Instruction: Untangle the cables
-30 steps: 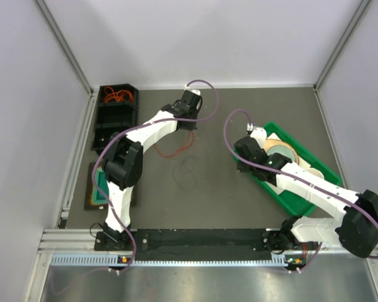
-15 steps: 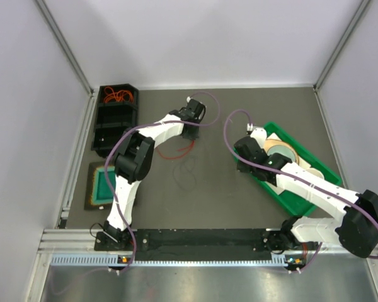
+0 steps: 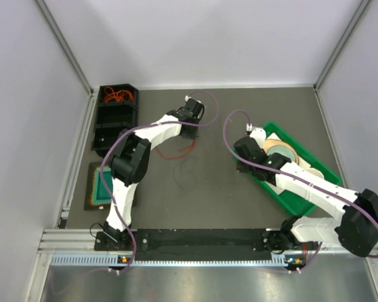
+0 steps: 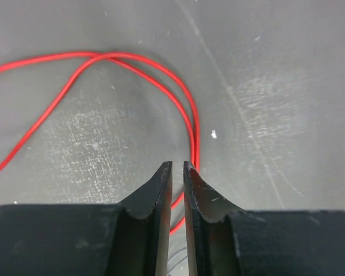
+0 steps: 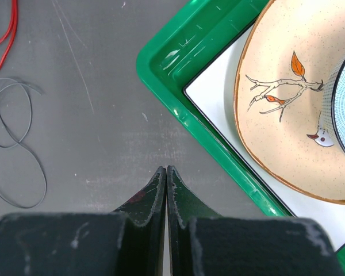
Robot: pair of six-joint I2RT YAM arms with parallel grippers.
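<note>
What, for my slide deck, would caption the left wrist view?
Left pincer, jaws slightly apart, beside a red cable looped on the grey table.

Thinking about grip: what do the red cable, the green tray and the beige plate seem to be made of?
Red cable: thin cord, probably plastic-sheathed; smooth, bends in soft loops. Green tray: glossy moulded plastic, by the glints on its rim. Beige plate: likely glazed ceramic; speckled, with a painted branch.

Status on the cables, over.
Left gripper slightly open, empty, over red cable. Right gripper shut, empty, beside green tray. Dark cable loose nearby. No obstruction seen.
</note>
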